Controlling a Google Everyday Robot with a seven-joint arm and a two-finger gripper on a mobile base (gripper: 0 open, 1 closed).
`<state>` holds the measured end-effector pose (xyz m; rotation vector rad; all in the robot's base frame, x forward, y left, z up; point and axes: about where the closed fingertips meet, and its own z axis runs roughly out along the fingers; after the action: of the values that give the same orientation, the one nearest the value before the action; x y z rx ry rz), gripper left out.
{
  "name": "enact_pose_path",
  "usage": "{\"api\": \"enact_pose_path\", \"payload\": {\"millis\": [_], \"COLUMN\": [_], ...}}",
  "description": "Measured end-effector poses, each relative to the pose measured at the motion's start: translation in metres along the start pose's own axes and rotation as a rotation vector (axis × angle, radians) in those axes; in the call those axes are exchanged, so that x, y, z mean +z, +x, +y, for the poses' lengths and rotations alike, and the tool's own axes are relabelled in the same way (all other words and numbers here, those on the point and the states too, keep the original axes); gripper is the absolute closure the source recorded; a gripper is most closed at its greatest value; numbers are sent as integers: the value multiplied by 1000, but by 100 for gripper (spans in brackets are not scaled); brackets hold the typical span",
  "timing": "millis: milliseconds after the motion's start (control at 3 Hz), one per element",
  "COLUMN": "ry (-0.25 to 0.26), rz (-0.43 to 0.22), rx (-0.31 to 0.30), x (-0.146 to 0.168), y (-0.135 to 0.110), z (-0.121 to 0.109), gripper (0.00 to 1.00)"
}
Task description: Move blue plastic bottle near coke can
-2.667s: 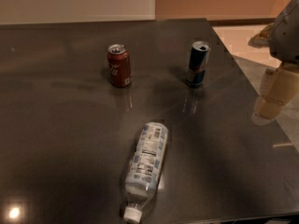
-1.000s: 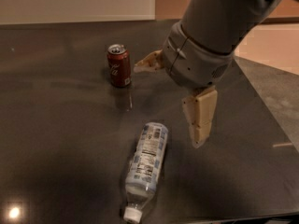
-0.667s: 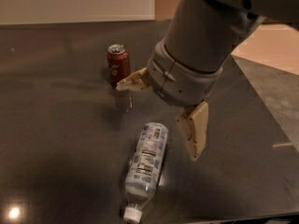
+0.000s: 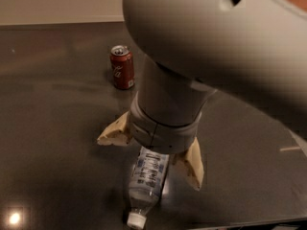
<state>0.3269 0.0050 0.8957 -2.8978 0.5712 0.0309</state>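
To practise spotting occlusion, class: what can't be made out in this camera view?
1. Blue plastic bottle: its upper end, hidden behind the arm.
2. Tool, open astride the bottle: whether it touches the bottle, masked by the arm.
3. Table right of the coke can: covered by the arm.

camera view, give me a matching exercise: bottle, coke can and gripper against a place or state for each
1. blue plastic bottle
2. coke can
3. gripper

A. upright, farther back on the table
B. open, its fingers either side of the bottle
C. lying on its side, white cap toward the camera

Pairs: 1-C, 2-A, 3-B
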Motion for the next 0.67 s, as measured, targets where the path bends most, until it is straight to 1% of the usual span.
{"api": "enact_pose_path", "payload": {"millis": [333, 667], "ry": [-63, -113], "rz": [4, 11], "rx": [-90, -150], "x": [26, 48], "y": [-11, -16], "z": [6, 10], "gripper": [0, 0]}}
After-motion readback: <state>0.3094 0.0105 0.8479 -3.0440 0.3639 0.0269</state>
